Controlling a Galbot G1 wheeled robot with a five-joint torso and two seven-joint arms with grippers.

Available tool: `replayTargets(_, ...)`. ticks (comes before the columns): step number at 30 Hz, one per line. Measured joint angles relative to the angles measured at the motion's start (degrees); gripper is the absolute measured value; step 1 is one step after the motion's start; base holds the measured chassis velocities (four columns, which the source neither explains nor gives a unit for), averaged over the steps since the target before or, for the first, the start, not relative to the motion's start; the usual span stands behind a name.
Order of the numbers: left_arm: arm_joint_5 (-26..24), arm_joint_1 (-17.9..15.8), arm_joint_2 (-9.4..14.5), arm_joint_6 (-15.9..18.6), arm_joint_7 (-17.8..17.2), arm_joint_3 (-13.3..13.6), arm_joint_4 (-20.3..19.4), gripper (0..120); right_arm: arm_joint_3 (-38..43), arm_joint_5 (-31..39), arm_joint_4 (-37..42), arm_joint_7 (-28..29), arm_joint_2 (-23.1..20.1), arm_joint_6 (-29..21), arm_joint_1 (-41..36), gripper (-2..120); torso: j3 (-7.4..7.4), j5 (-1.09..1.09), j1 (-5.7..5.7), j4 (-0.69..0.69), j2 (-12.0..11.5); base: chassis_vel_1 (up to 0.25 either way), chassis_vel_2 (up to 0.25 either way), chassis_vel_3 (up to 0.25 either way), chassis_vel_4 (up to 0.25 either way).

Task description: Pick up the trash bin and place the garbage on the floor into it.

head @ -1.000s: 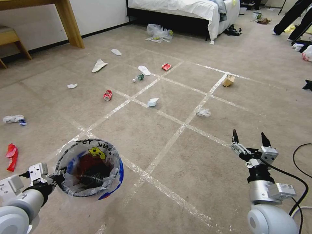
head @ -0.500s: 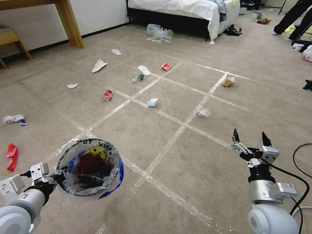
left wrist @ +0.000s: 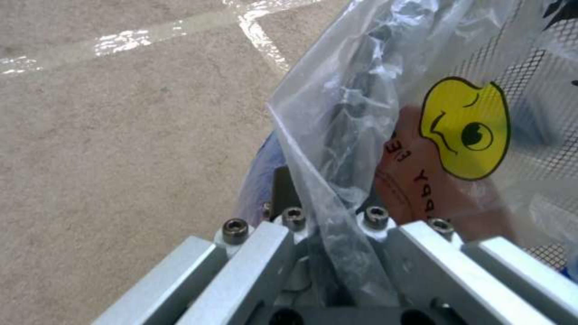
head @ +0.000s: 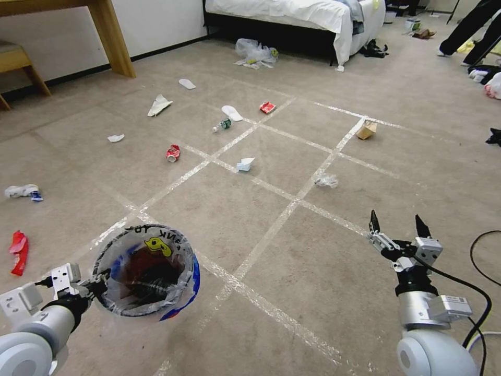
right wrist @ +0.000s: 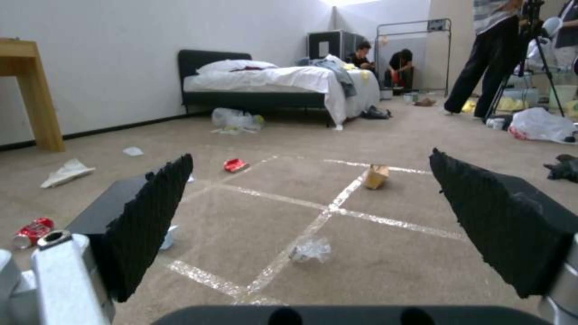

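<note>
The head view looks forward and down from high over the taped floor (head: 292,203) toward the far bed (head: 292,13). The left wrist view sits tight against the trash bin (left wrist: 433,149), facing its bag and the carpet beyond. The right wrist view looks low and level across the floor, sharing the bed and crumpled plastic (right wrist: 310,249) with the head view.

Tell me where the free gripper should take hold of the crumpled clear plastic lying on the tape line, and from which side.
Probably from straight above, pinching the raised middle of the crumpled clear plastic. It is a small soft wad, flat on the carpet, with no handle or firm edge. The open right gripper hovers nearest; the left gripper holds the trash bin.
</note>
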Motion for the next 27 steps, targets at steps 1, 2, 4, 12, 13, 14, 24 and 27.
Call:
replayTargets(1,0.00,0.00,0.00,0.00,0.00,0.00,0.00,1,0.00,0.00,0.00,0.00,0.00,0.00,0.00,100,0.00,0.00,0.00,0.00,0.00,0.000,0.000,0.000,0.000)
replayTargets(2,-0.07,-0.02,0.05,0.00,0.06,-0.10,0.04,1,-0.01,-0.16,-0.08,-0.05,0.01,0.02,-0.06,100,0.00,0.00,0.00,0.00,0.00,-0.050,0.085,0.060,-0.035)
replayTargets(4,-0.14,-0.02,0.07,0.00,0.07,-0.15,0.07,1,-0.03,-0.22,-0.09,-0.06,0.02,0.10,-0.11,100,0.00,0.00,0.00,0.00,0.00,-0.103,0.085,0.060,-0.072)
replayTargets(12,-0.84,0.09,0.05,-0.01,0.06,-0.28,0.15,1,-0.18,-0.33,-0.09,-0.32,0.13,0.39,-0.35,100,0.01,0.01,0.00,-0.01,0.00,-0.153,0.132,0.148,-0.131)
replayTargets(13,-0.83,0.12,0.04,-0.01,0.06,-0.35,0.21,1,-0.20,-0.34,-0.03,-0.34,0.16,0.43,-0.36,100,0.01,-0.01,0.00,-0.01,0.00,-0.163,0.124,0.141,-0.132)
replayTargets(14,-0.84,0.14,0.04,-0.01,0.07,-0.39,0.22,1,-0.21,-0.35,-0.03,-0.37,0.17,0.44,-0.37,100,0.01,0.01,0.00,0.00,0.00,-0.131,0.124,0.097,-0.111)
replayTargets(24,-0.88,0.13,0.01,-0.02,0.09,-0.39,0.33,1,-0.24,-0.45,-0.01,-0.38,0.24,0.56,-0.43,100,0.00,0.01,0.00,0.00,0.00,-0.094,0.095,0.084,-0.096)
replayTargets(27,-0.87,0.07,-0.06,-0.02,0.11,-0.29,0.38,1,-0.24,-0.45,0.00,-0.38,0.22,0.60,-0.41,100,0.00,0.00,0.00,-0.01,0.00,-0.114,0.099,0.115,-0.107)
